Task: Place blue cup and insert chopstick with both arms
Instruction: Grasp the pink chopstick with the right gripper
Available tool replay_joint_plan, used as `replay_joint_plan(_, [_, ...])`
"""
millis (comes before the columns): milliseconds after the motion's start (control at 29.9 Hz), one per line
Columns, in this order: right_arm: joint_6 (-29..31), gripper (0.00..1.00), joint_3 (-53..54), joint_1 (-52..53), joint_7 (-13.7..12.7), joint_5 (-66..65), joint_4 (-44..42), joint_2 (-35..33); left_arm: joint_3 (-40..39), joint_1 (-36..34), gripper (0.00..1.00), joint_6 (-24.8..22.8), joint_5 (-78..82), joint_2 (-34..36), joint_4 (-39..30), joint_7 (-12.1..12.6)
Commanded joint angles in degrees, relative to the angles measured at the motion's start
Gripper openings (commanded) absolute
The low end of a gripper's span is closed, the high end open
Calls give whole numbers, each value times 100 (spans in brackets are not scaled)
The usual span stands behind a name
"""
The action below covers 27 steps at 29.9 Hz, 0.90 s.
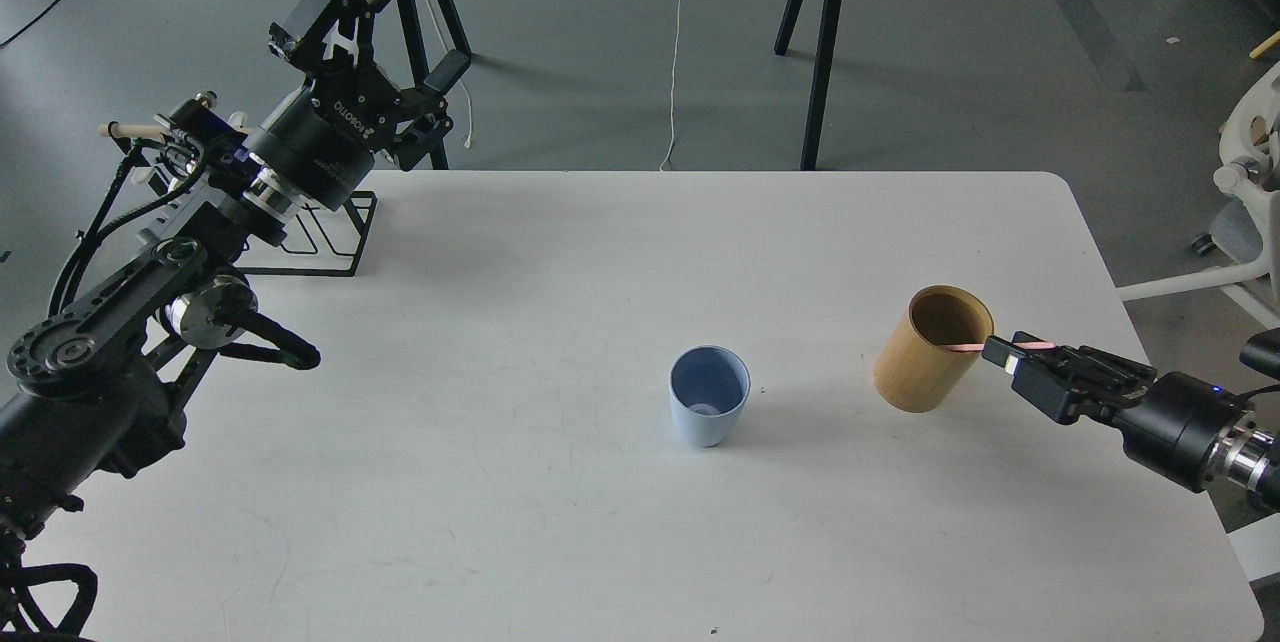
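Observation:
The blue cup [709,408] stands upright and empty near the middle of the white table [560,262]. The pink chopstick [968,347] pokes out over the rim of a tan bamboo cylinder [930,348]. My right gripper [1012,355] is just right of that cylinder and shut on the chopstick's outer end. Raised over the table's far left corner, my left gripper [385,57] is open and holds nothing, well away from the cup.
A black wire rack [325,234] sits at the table's back left under my left arm. Behind the table stand black trestle legs [820,52] and a hanging white cable [675,52]. A white chair base [1240,222] is off the right edge.

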Motion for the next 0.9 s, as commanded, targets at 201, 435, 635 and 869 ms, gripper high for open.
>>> replay_joint_plan(201, [0, 26, 19, 0, 0, 109, -79, 0, 0, 8, 97, 0, 0, 0, 22, 0])
replay_joint_plan(435, [0, 19, 81, 0, 0, 118, -114, 0, 79, 8, 97, 0, 0, -9, 66, 0])
replay_joint_plan(635, [0, 16, 133, 0, 0, 170, -114, 0, 79, 17, 97, 0, 0, -9, 75, 0])
replay_joint_plan(869, [0, 14, 177, 0, 0, 311, -114, 0, 79, 17, 97, 0, 0, -9, 146, 0])
